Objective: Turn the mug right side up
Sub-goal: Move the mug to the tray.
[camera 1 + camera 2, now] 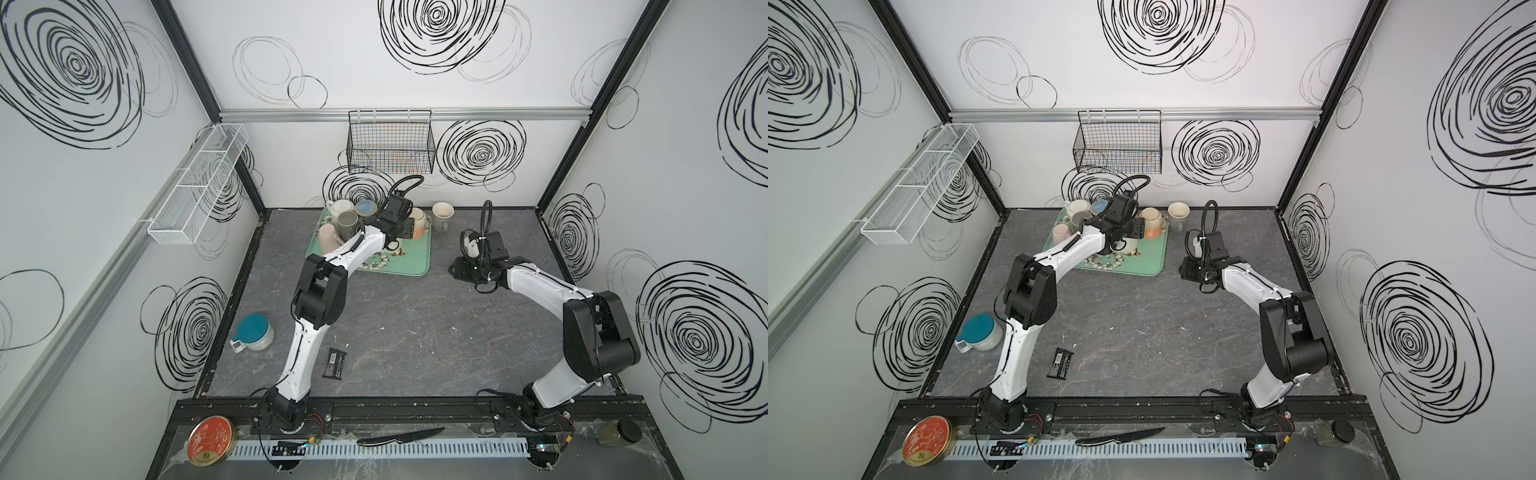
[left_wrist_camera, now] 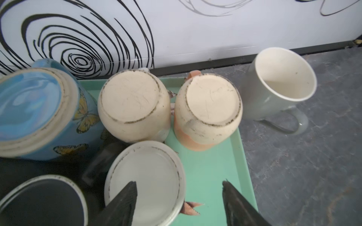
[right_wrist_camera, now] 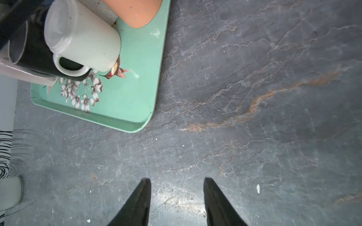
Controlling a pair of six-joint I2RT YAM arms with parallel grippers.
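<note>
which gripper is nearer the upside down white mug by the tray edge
Left. The left gripper hovers just over the white mug; the right gripper is off the tray, over table.

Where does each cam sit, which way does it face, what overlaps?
Top views: high at the front, looking down and back over the table; left arm and right arm show whole.
Left wrist: over the tray, looking down on the white mug and other upturned mugs; tips of open left hand show.
Right wrist: over bare table beside the tray, looking down; tips of open right hand show.
Shared: both wrist views show the tray and white mug.
</note>
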